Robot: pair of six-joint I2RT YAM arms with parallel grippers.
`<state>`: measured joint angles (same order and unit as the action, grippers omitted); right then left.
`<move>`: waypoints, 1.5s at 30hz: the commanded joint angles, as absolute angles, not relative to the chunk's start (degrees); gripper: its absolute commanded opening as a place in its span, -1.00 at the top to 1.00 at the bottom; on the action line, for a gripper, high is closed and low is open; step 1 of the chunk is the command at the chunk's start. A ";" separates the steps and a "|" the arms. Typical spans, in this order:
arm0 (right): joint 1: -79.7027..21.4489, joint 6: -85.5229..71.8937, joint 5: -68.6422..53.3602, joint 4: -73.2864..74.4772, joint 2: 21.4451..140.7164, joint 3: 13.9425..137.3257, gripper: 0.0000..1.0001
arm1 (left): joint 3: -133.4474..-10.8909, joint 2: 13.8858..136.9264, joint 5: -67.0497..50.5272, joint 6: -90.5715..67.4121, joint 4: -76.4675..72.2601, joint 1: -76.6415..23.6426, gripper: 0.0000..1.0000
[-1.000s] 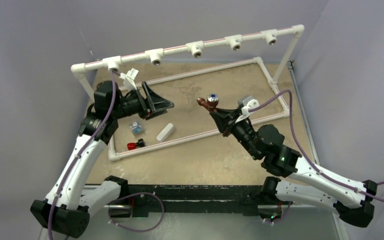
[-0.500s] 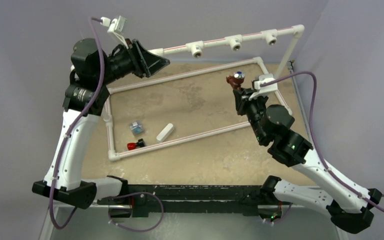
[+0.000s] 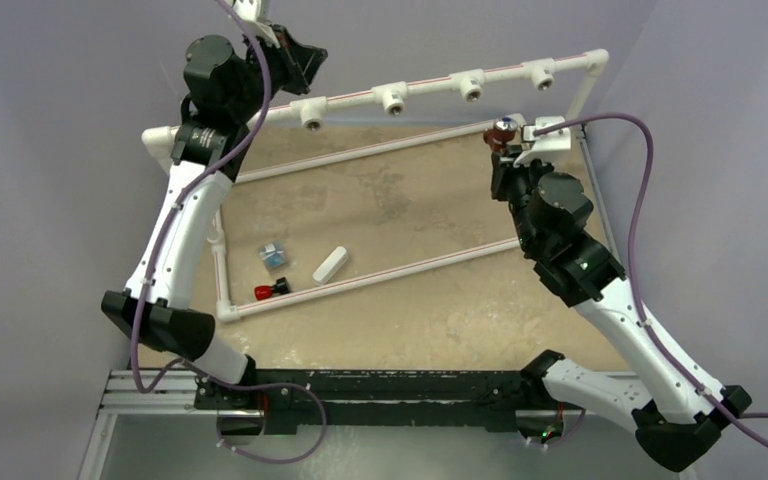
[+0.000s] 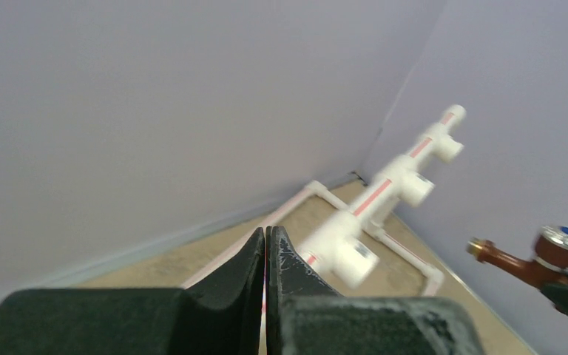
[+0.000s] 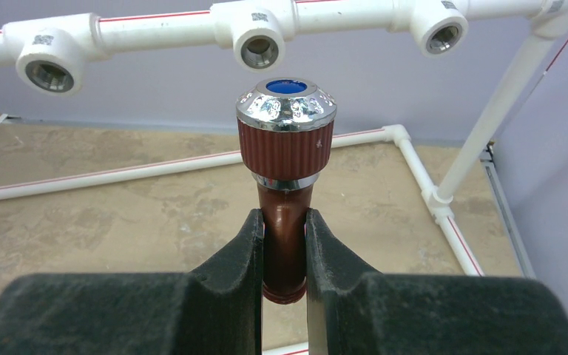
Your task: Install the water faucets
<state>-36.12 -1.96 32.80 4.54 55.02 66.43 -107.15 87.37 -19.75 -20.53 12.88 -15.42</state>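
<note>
Faucet (image 5: 286,140) stands clamped in the right gripper (image 5: 285,222), knob up, its long stem pointing away toward the middle tee socket (image 5: 259,48) on the raised rail (image 5: 155,18) just beyond. The left gripper (image 4: 266,244), fingers pressed together and apparently empty, hovers beside the rail's left end.

We note the white oblong block (image 3: 330,265) inside the pipe frame (image 3: 380,150); a small blue-grey piece (image 3: 274,255) lies left of it, tee fittings (image 3: 392,98) well beyond.

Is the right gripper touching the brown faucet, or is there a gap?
Touching. In the right wrist view, the right gripper clamps the faucet between both fingers.
</note>
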 commanded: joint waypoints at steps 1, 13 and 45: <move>-34.81 -2.39 31.68 2.36 54.58 69.69 1.00 | -111.39 92.01 -10.55 -12.74 3.90 -15.47 1.00; -22.31 -2.16 27.43 0.53 58.55 74.56 1.00 | -113.06 104.53 10.78 -0.42 -4.67 -19.87 1.00; 4.71 2.83 -4.65 -18.63 68.56 70.22 1.00 | -98.67 100.26 12.74 3.69 -1.86 -22.59 1.00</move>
